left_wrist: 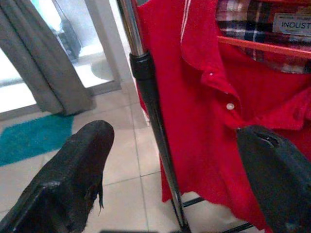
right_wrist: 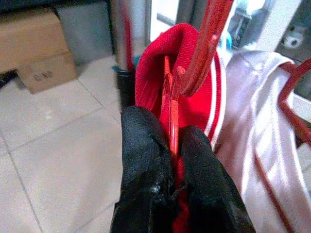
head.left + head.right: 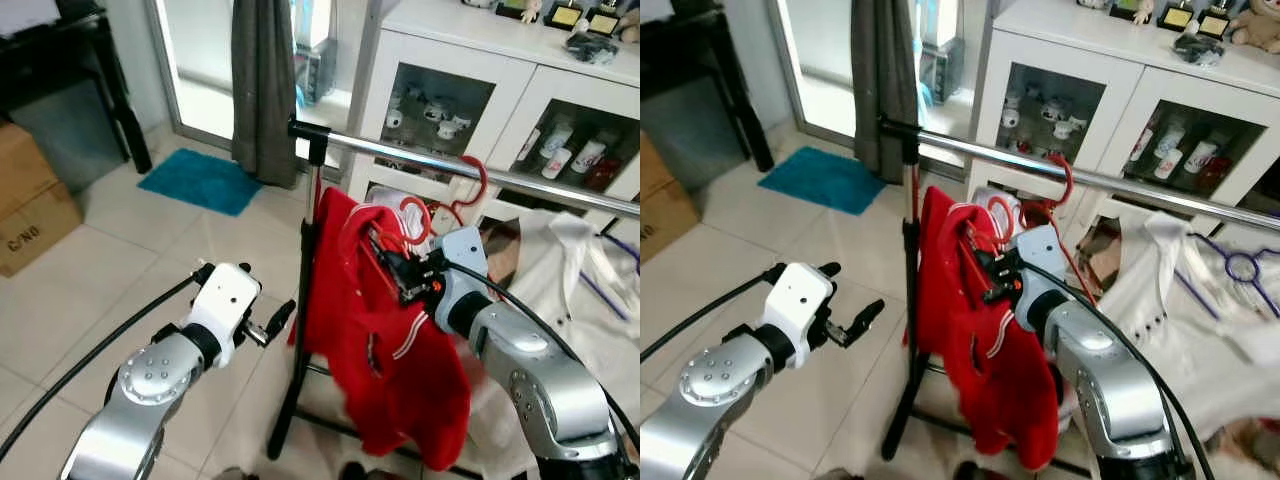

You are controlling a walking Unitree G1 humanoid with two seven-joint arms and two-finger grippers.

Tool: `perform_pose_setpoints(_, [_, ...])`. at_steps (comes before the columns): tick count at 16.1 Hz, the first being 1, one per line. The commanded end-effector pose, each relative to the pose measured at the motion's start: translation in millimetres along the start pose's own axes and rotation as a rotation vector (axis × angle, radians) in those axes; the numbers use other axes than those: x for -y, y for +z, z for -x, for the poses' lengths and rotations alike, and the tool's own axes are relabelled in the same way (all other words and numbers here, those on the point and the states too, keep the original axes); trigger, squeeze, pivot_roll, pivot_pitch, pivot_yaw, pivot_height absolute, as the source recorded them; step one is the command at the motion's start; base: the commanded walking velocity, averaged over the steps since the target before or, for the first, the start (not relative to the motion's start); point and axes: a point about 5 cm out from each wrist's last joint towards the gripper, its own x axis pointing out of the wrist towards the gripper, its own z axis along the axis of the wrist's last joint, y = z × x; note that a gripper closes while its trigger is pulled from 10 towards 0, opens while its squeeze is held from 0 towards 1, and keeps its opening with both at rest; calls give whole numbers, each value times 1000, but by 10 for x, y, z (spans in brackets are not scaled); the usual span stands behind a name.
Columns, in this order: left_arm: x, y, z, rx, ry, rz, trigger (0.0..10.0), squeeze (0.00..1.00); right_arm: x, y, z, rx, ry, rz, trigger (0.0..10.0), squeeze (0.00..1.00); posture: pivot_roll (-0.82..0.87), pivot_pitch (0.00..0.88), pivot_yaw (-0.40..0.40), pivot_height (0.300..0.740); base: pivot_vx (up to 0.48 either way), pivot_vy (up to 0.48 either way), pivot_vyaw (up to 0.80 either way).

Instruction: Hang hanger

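Right end effector (image 2: 170, 145) pinches the red hanger (image 2: 171, 114) between its fingertips.

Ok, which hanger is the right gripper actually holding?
The red hanger carrying the red polo shirt, pinched by the right gripper. The purple hanger lies apart on white cloth.

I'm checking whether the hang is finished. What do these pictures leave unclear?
- Red hanger hook: whether it rests on the rail is unclear in the eye views; red shirt and right gripper crowd it.
- Collar label: cut off by the left wrist view's edge.
- Cups in the cabinet: too small to tell apart.
- Rail's far end: cut off.
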Motion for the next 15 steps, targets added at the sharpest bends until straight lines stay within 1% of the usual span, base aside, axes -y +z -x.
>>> perform_pose_setpoints(1, [36, 19, -21, 8, -20, -6, 10000, 0, 41, 94, 50, 54, -15, 15, 0, 0, -70, 0, -44, 740, -251, 0, 0])
perform_pose_setpoints(5, [44, 17, -29, 12, -33, -7, 10000, 0, -2, 68, 68, 75, 8, -23, 0, 0, -71, 0, -38, 740, -250, 0, 0])
perform_pose_setpoints(7, [32, 26, -36, 15, -33, -10, 10000, 0, -24, 67, 66, 83, 27, -26, 0, 0, -71, 0, -39, 740, -251, 0, 0])
perform_pose_setpoints(9, [50, 54, -50, 33, -69, 11, 10000, 0, -58, 101, 68, 101, 88, -6, 0, 0, -74, 0, -36, 740, 0, 0, 0])
perform_pose_setpoints(10, [44, 35, -62, 18, -72, 17, 10000, 0, -74, 123, 77, 114, 126, 13, 0, 0, -74, 0, -36, 740, 0, 0, 0])
perform_pose_setpoints(11, [38, 34, -69, 17, -72, 15, 10000, 0, -73, 134, 81, 119, 137, 15, 0, 0, -76, 0, -35, 740, 0, 0, 0])
perform_pose_setpoints(12, [-13, 31, -101, 21, -66, 16, 10000, 71, -63, 191, 92, 146, 174, 8, 0, 0, -76, 0, -37, 740, 0, 0, 0])
perform_pose_setpoints(13, [-62, 47, -133, 41, -65, 24, 10000, 1000, -68, 240, 101, 169, 218, 13, 0, 0, -76, 0, -38, 740, 0, 0, 0])
perform_pose_setpoints(14, [-123, 56, -195, 42, -66, -21, 10000, 1000, -107, 300, 119, 196, 297, 21, 0, 0, -78, 0, -37, 740, 0, 0, 0])
perform_pose_setpoints(15, [-142, 59, -219, 41, -67, -39, 10000, 1000, -124, 320, 127, 205, 327, 22, 0, 0, -78, 0, -37, 740, 0, 0, 0])
